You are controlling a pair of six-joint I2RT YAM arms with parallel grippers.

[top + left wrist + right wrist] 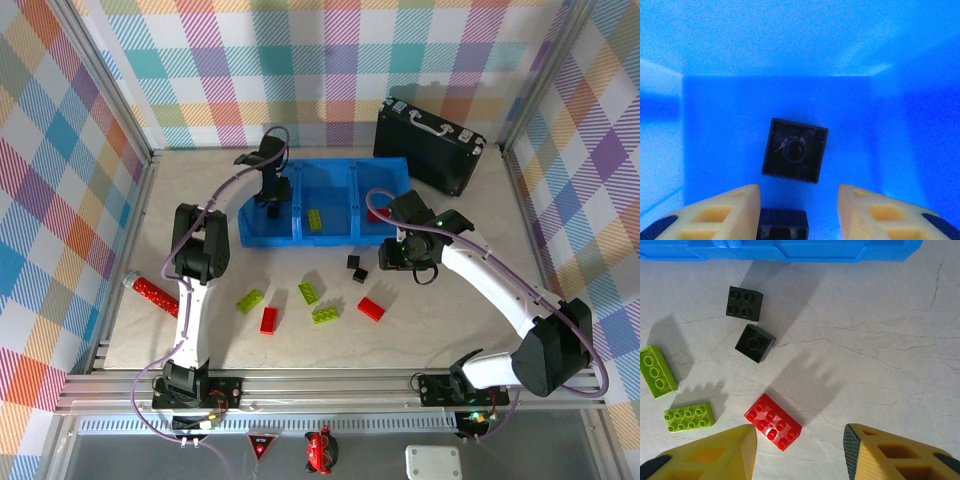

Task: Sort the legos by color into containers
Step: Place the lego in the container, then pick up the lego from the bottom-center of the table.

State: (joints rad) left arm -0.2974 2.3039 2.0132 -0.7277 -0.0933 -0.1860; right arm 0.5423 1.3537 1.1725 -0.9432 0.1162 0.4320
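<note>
My left gripper point(272, 207) hangs open inside the left compartment of the blue tray point(300, 238). In the left wrist view one black cube point(795, 150) lies on the blue floor, and a second black cube point(782, 225) sits beside the left finger point(725, 212), with the jaws wide apart. A lime brick point(315, 220) lies in the middle compartment and a red one point(377, 213) in the right. My right gripper point(800, 432) hovers open over the table, above a red brick point(773, 422). Two black bricks point(744, 303) point(755, 343) lie nearer the tray. Lime bricks point(657, 371) point(689, 416) lie left.
A black hard case point(430, 143) stands behind the tray's right end. A red studded stick point(155, 292) lies at the table's left edge. More loose bricks sit on the front table: lime point(250, 300), lime point(309, 292) and red point(268, 319).
</note>
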